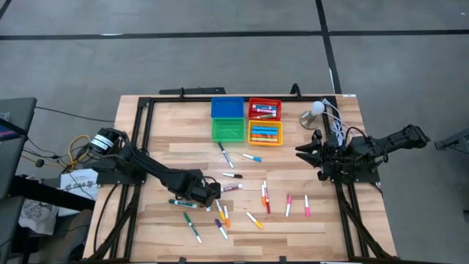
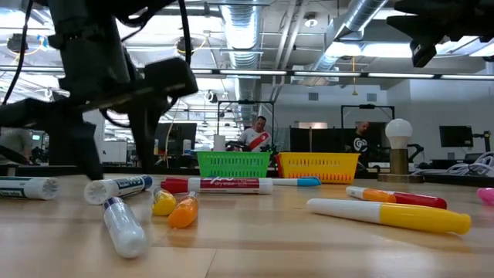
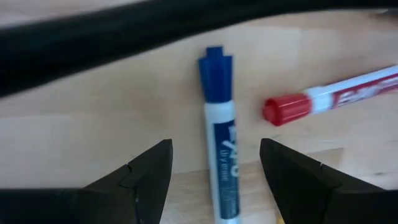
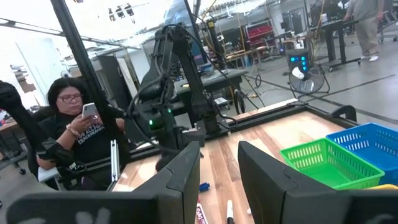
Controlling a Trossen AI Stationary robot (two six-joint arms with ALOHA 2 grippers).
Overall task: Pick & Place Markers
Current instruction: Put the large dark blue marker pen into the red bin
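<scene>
The left gripper [image 3: 214,168] hangs low over the table [image 1: 146,139] near the middle of its front half, jaws spread wide and empty, straddling a blue-capped marker [image 3: 219,155] that lies flat between its fingers; a red-capped marker [image 3: 329,99] lies just beside it. This looks like the approach-to-grasp step. The next move likely calls for dropping a little further and closing squarely on the barrel. The right gripper [image 1: 302,152] waits at the table's right edge, partly open, holding nothing. Other markers lie scattered near the front edge.
</scene>
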